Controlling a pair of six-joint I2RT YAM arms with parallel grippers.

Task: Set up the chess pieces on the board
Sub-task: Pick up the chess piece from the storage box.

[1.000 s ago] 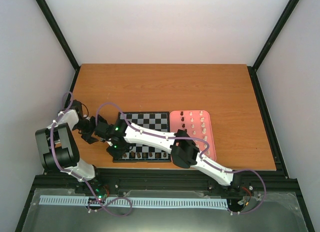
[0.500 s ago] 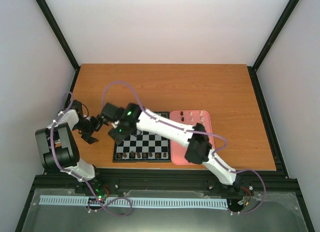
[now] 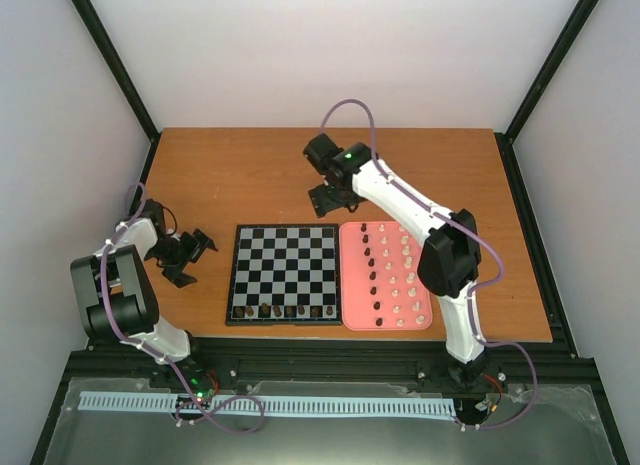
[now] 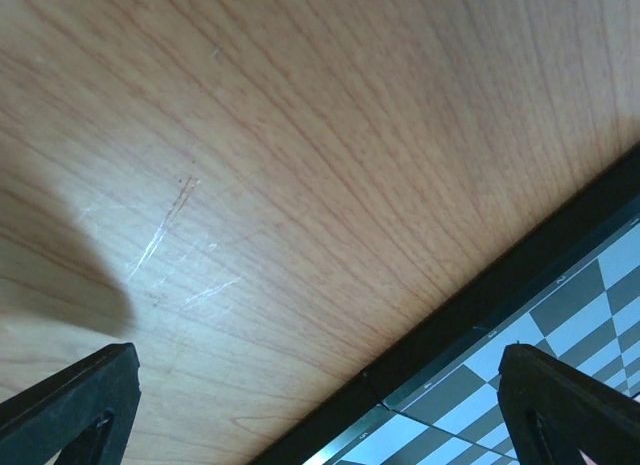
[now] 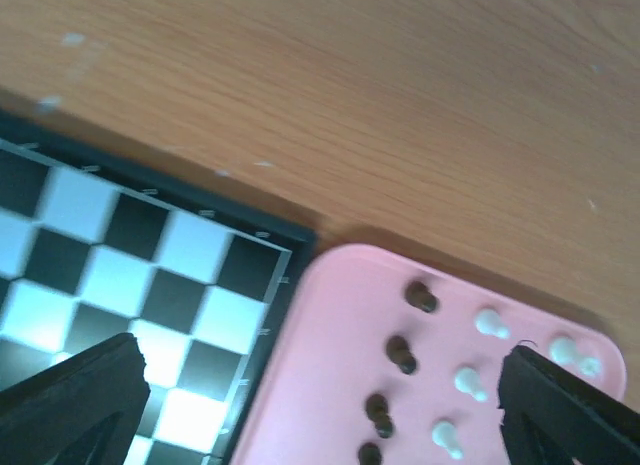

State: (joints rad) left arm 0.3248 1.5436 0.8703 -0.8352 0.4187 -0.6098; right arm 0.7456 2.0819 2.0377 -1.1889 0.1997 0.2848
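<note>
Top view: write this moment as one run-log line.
right fingers open past tray | left fingers open beside board | dark pieces on near row

Place looks like a robot lab test cell: plain white walls [image 3: 350, 55], black metal frame posts [image 3: 110, 60], wood table [image 3: 250, 175], robot arms [image 3: 400, 198] bolted to a rail [image 3: 330, 357], loose purple cables [image 3: 348, 103].

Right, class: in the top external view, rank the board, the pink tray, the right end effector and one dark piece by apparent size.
board, slightly bigger than the tray
pink tray
right end effector, raised nearer the camera, so flattered
dark piece on the board's near row, far smallest
</note>
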